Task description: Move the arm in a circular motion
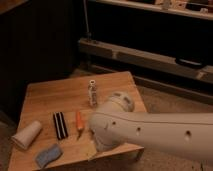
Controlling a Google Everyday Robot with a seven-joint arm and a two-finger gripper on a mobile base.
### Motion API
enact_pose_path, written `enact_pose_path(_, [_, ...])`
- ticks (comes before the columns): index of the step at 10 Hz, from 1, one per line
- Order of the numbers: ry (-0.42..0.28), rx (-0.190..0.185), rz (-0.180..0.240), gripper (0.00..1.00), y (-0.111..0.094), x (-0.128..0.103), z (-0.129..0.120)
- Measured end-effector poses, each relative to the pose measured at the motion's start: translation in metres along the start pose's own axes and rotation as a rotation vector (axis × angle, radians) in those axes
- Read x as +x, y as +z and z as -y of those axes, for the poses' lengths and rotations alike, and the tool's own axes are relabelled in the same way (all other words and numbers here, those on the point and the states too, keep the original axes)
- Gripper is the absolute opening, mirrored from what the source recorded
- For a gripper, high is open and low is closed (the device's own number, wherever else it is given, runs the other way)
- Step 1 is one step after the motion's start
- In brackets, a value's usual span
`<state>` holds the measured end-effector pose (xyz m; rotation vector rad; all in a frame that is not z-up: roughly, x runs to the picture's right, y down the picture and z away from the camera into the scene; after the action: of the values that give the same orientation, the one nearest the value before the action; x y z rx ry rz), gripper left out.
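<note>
The arm [150, 132] filled the lower right of the camera view. It was a thick cream-white tube reaching in from 3 o'clock, and it ended in a rounded joint over the 5 o'clock corner of the wooden table [45, 97]. A row of small dark holes ran along its near side. It looked rigid, heavy and smooth-skinned, with no give in it. The task seemed to call for no hold at all, since the circle would have to come from the arm's own joints, and the main concern was probably keeping that bulk clear of the things below. The gripper was out of sight, presumably beyond or beneath the rounded joint near the table's front edge, and it was open and carried nothing. Just off the joint toward 11 o'clock stood a small upright bottle [92, 92]. At 9 o'clock from the joint lay an orange carrot-like piece [79, 121], and a black ridged block [60, 125] sat just beside that. Farther out, toward the table's 8 o'clock corner, a white cup [27, 135] lay on its side near a blue sponge [48, 155]. Dark shelving [145, 55] crossed the background from 12 to 2 o'clock. No brand, label or lettering could be read on anything.
</note>
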<state>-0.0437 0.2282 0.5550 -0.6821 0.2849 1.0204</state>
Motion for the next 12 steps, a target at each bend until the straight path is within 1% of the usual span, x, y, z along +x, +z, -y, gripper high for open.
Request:
enact_pose_path(1, [-0.045,-0.003,-0.004,0.80,0.000,-0.006,-0.016])
enact_pose_path(2, [-0.104,-0.001,0.000,0.80,-0.001,-0.017,-0.034])
enact_pose_path(3, [-0.138,0.001,0.007,0.80,-0.002,-0.029,-0.044])
enact_pose_path(4, [-0.164,0.001,0.011,0.80,-0.003,-0.039,-0.054])
enact_pose_path(5, [-0.199,0.007,0.021,0.80,-0.004,-0.054,-0.065])
enact_pose_path(6, [-0.217,0.011,0.030,0.80,-0.005,-0.065,-0.073])
enact_pose_path(7, [-0.227,0.024,0.048,0.80,-0.008,-0.079,-0.077])
enact_pose_path(8, [-0.226,0.033,0.060,0.80,-0.010,-0.089,-0.079])
enact_pose_path(10, [-0.203,0.058,0.087,0.80,-0.015,-0.118,-0.066])
enact_pose_path(12, [-0.174,0.086,0.110,0.80,-0.020,-0.157,-0.053])
